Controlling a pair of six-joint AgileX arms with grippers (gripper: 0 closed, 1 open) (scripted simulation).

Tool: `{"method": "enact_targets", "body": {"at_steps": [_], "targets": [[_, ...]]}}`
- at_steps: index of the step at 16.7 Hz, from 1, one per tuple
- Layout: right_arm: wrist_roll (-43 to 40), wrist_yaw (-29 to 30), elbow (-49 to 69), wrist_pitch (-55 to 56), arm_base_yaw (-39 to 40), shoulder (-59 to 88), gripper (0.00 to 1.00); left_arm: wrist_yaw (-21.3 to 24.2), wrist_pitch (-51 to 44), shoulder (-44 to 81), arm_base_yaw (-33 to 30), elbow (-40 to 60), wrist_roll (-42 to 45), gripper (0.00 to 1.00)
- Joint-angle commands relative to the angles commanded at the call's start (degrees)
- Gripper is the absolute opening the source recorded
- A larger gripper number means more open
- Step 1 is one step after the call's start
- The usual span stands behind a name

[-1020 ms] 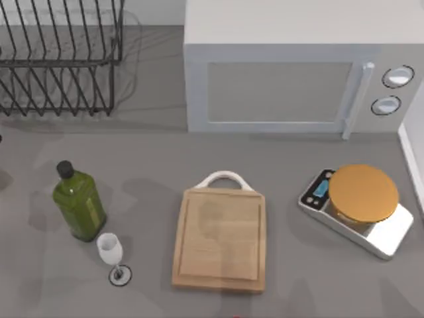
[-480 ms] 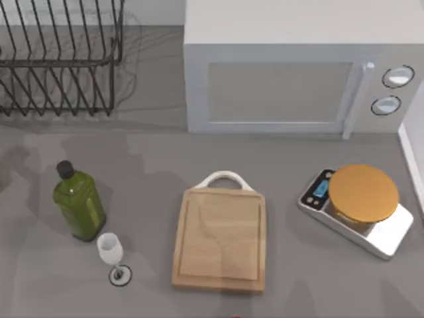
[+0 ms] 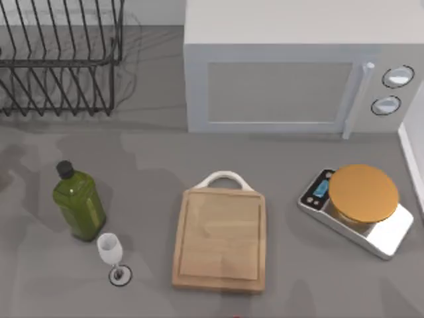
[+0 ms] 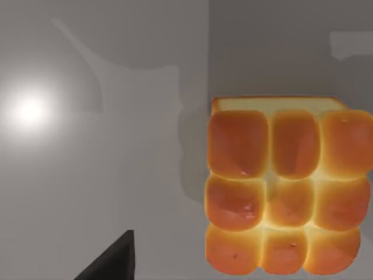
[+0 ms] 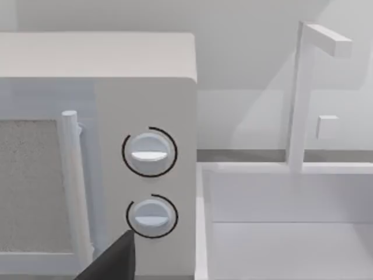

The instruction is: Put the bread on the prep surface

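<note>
The bread (image 4: 285, 186), a golden pull-apart chunk with an orange-brown crust, lies on the grey countertop (image 4: 105, 175) right below my left wrist camera. A dark part of my left gripper (image 4: 111, 259) shows beside the bread, apart from it. The prep surface (image 3: 220, 232), a light-wood cutting board with a white loop handle (image 3: 224, 177), lies bare at the front middle of the table in the top view. A dark part of my right gripper (image 5: 113, 259) shows in front of the microwave's knobs (image 5: 149, 153).
A green oil bottle (image 3: 78, 204) and a small wine glass (image 3: 111, 252) stand left of the board. To the board's right sits a scale with a round orange plate (image 3: 363, 192). A microwave (image 3: 285, 86) and a wire dish rack (image 3: 59, 59) line the back. A white sink (image 5: 285, 221) adjoins the microwave.
Soft shadows on the counter and the board have shifted in the top view. No object on the table has moved.
</note>
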State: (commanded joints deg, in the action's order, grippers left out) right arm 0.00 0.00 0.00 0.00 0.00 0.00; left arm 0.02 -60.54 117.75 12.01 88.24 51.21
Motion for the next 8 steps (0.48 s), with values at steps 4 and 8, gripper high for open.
{"method": "enact_targets", "body": {"at_steps": [4,8], "targets": [[0.0,0.0,0.0,0.0,0.0,0.0,1.0,0.0,7.9,3.1,0.2,-4.3,0.1,1.0],[0.0,0.0,0.0,0.0,0.0,0.0,1.0,0.0,12.8,5.3,0.3,-7.3,0.3,1.0]]}}
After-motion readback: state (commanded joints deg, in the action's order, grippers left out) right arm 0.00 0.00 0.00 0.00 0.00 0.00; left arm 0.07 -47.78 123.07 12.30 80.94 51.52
